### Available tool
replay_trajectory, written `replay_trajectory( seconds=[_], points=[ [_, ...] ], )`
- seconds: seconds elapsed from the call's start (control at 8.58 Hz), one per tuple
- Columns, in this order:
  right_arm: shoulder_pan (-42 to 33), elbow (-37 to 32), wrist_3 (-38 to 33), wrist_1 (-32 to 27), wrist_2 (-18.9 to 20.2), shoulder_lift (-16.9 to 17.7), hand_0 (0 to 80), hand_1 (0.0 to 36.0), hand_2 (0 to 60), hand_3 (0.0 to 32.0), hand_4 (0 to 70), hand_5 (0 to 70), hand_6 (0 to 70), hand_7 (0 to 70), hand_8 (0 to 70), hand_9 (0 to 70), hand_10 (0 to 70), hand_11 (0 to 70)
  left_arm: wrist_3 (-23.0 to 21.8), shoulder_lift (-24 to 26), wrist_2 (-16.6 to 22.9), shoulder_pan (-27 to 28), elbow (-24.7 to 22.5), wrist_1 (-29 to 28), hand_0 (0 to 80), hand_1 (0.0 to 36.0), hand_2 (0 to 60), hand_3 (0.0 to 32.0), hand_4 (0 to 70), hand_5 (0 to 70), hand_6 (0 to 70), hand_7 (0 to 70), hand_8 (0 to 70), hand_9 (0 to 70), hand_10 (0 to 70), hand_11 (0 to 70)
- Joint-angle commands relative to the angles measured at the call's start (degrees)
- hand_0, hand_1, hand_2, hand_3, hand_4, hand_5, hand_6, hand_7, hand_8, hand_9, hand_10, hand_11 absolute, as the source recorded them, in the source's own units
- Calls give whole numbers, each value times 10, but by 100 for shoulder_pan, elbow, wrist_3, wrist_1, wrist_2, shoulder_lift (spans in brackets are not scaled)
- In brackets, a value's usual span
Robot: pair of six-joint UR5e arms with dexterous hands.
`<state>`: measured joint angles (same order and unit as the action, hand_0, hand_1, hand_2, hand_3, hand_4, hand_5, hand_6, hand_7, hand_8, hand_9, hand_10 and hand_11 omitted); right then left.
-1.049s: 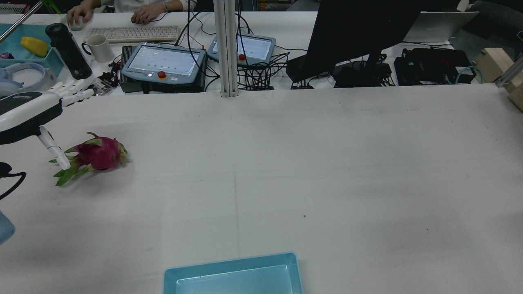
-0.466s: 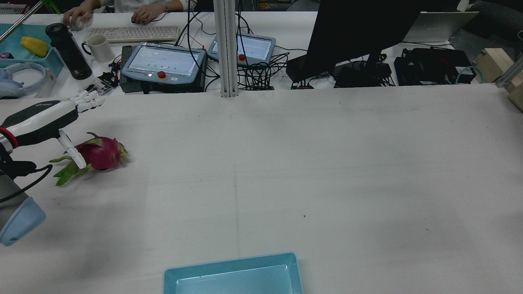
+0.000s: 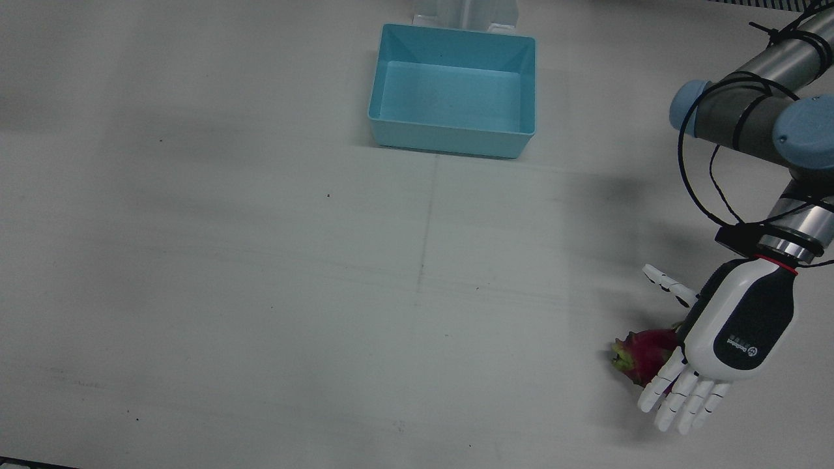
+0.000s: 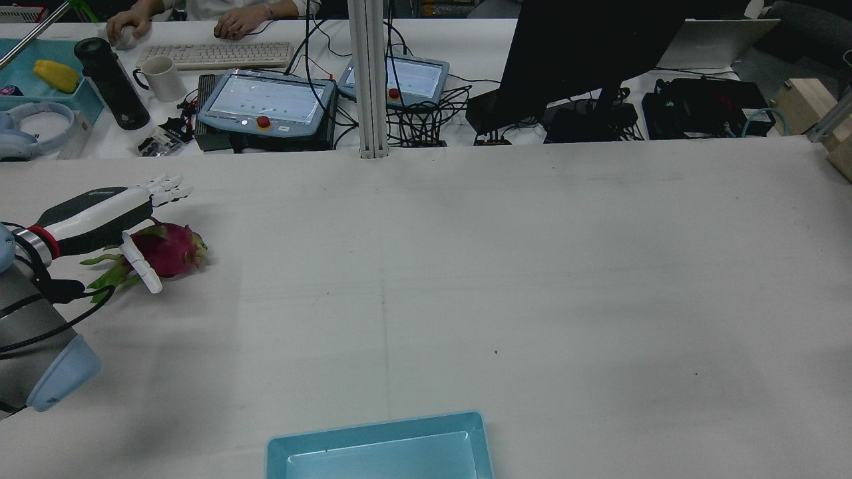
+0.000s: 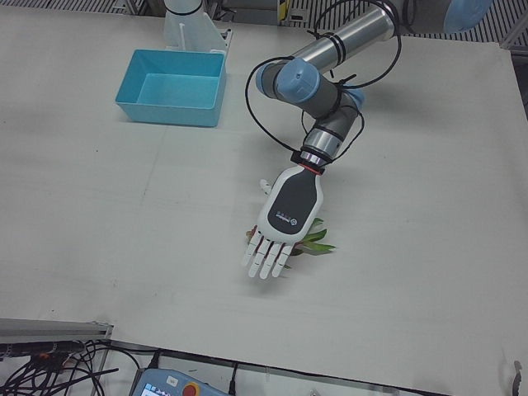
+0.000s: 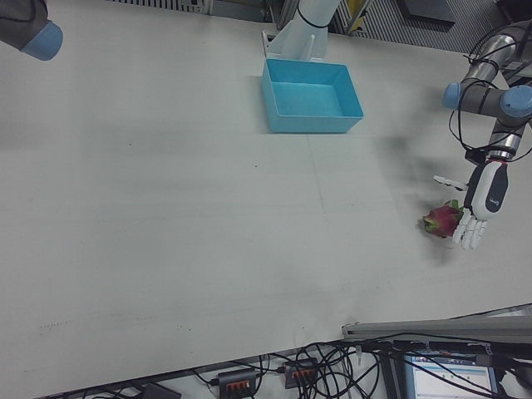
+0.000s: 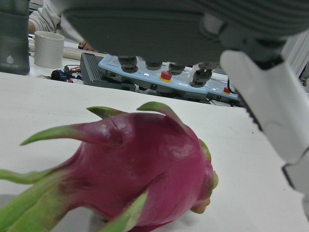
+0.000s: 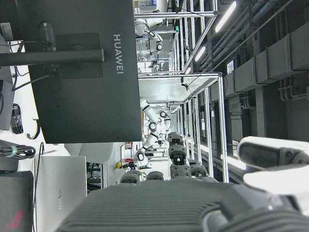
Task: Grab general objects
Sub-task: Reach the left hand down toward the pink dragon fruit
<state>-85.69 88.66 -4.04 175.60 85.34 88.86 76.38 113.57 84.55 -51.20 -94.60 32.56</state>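
A pink dragon fruit (image 4: 171, 249) with green leaves lies on the white table at the robot's left side; it also shows in the front view (image 3: 642, 357), the right-front view (image 6: 441, 220) and, close up, the left hand view (image 7: 145, 174). My left hand (image 4: 106, 211) is flat, palm down, just above the fruit, with its fingers (image 3: 681, 400) stretched past it and its thumb spread out beside it. It is open and holds nothing. In the left-front view the hand (image 5: 286, 216) hides most of the fruit. My right hand (image 8: 193, 203) shows only in its own view, raised, open and empty.
An empty blue bin (image 3: 453, 138) stands at the table's edge by the robot, between the arms (image 4: 373, 432). Beyond the far edge in the rear view are teach pendants (image 4: 266, 103), a monitor (image 4: 586, 53), a mug and a person at a keyboard.
My left hand has moved down, from higher above the fruit to just above it. The fruit has not moved.
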Motion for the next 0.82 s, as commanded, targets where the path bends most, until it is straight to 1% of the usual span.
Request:
replay_trajectory(
  seconds=[0.0, 0.23, 0.35, 0.7],
  points=[
    [-9, -7, 0, 0, 0, 0, 0, 0, 0, 0, 0, 0, 0, 0, 0, 0, 0, 0, -9, 86, 0, 14, 169, 40, 588, 240, 28, 10, 6, 0, 0, 32, 0, 0, 25, 66],
    [0, 2, 0, 0, 9, 0, 0, 0, 0, 0, 0, 0, 0, 0, 0, 0, 0, 0, -62, 95, -26, 14, 590, -292, 585, 239, 32, 10, 6, 0, 0, 32, 0, 0, 27, 69],
    [0, -7, 0, 0, 0, 0, 0, 0, 0, 0, 0, 0, 0, 0, 0, 0, 0, 0, -227, 95, -35, -3, 714, -346, 587, 240, 32, 10, 5, 1, 0, 33, 0, 0, 28, 71],
    [0, 2, 0, 0, 0, 0, 0, 0, 0, 0, 0, 0, 0, 0, 0, 0, 0, 0, -273, 121, -35, -21, 715, -373, 590, 240, 28, 14, 8, 0, 0, 38, 0, 0, 36, 83]
  ],
)
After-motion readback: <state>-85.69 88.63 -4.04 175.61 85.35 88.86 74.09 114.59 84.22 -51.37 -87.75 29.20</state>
